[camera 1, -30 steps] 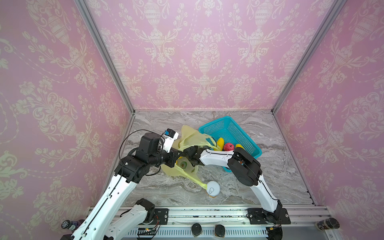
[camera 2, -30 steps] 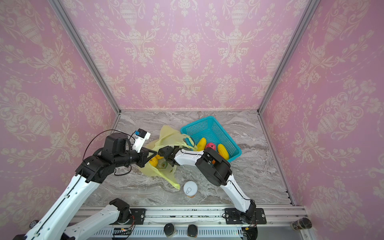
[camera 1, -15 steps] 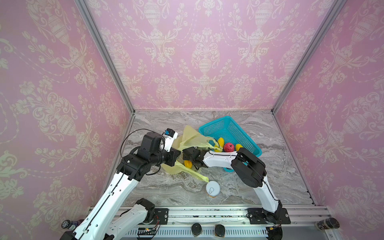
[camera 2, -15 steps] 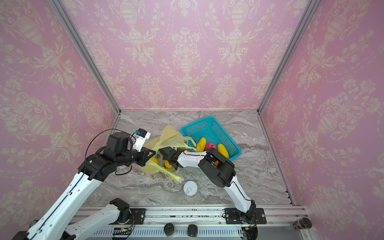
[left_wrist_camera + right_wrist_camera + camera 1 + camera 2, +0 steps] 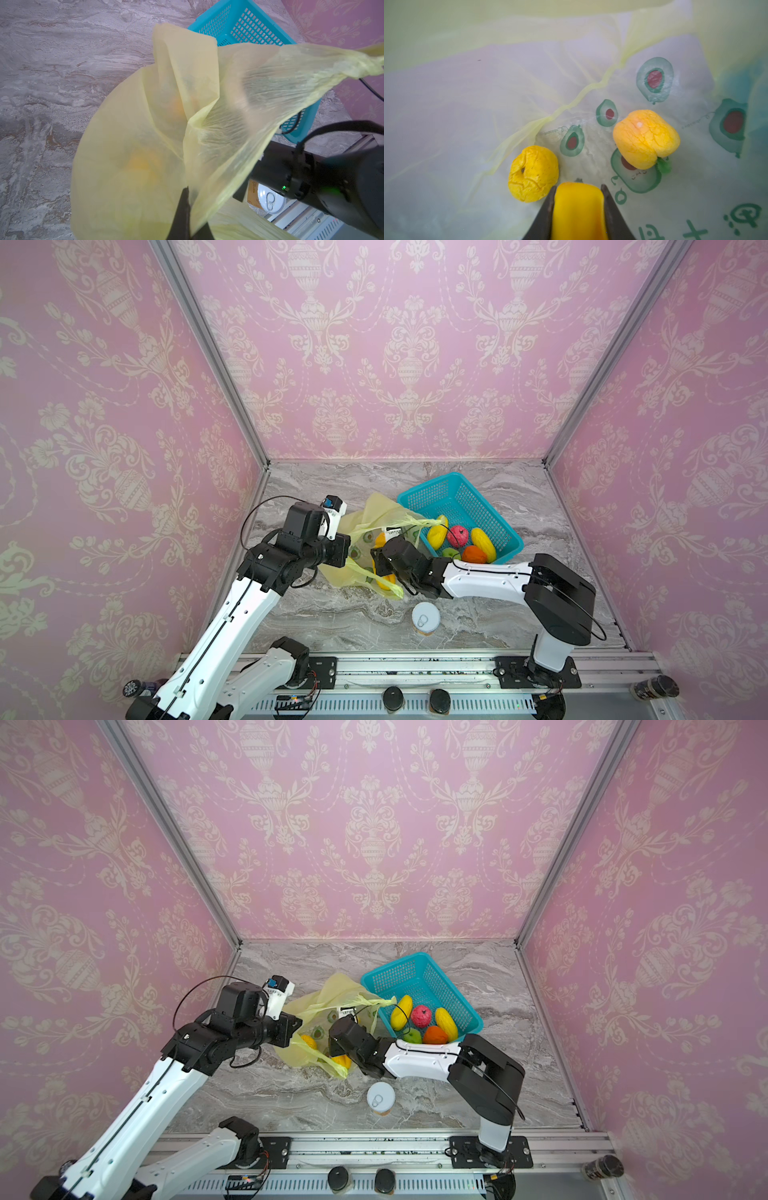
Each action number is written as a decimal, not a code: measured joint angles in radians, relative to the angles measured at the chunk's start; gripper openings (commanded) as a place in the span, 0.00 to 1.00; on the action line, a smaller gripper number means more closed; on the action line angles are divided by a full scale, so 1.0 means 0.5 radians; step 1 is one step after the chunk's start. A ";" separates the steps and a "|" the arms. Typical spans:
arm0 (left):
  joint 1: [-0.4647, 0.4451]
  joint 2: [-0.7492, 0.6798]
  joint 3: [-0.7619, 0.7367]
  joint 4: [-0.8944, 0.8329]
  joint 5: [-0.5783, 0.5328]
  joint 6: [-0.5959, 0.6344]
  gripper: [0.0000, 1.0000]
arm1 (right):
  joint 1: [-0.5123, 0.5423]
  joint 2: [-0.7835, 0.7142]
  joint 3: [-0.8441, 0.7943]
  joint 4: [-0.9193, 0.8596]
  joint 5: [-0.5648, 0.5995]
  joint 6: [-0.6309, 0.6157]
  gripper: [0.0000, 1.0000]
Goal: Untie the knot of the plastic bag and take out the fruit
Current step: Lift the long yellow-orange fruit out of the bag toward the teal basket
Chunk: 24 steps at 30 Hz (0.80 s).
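Observation:
The plastic bag [image 5: 376, 510] lies gaping on the marble, yellow-green with avocado prints. My left gripper [image 5: 190, 207] is shut on a fold of its film and holds that edge up. My right gripper [image 5: 578, 187] reaches inside the bag and is shut on an elongated yellow fruit [image 5: 578, 209]. Two more fruit lie on the bag's floor just ahead: a wrinkled lemon [image 5: 532, 173] and an orange-yellow one [image 5: 645, 139]. I cannot make out the knot; a twisted handle strip [image 5: 419, 524] stretches toward the basket.
A teal mesh basket [image 5: 440, 493] stands right behind the bag with several fruit in it, among them a pink-red one [image 5: 457, 536] and a green apple [image 5: 451, 552]. A white-lidded can [image 5: 424, 618] stands near the front, beside my right forearm.
My right gripper has risen and closed from wide open onto the yellow fruit. The left gripper has kept its hold on the bag's edge.

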 measured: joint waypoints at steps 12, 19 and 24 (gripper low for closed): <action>0.022 0.008 -0.003 -0.021 -0.056 0.000 0.00 | 0.158 -0.607 -0.465 0.329 -0.031 -0.468 0.06; 0.024 0.022 -0.003 -0.031 -0.072 0.000 0.00 | 0.193 -1.259 -0.700 0.311 0.174 -0.667 0.03; 0.036 0.022 -0.003 -0.031 -0.080 0.000 0.00 | 0.092 -1.678 -0.822 0.124 0.504 -0.713 0.00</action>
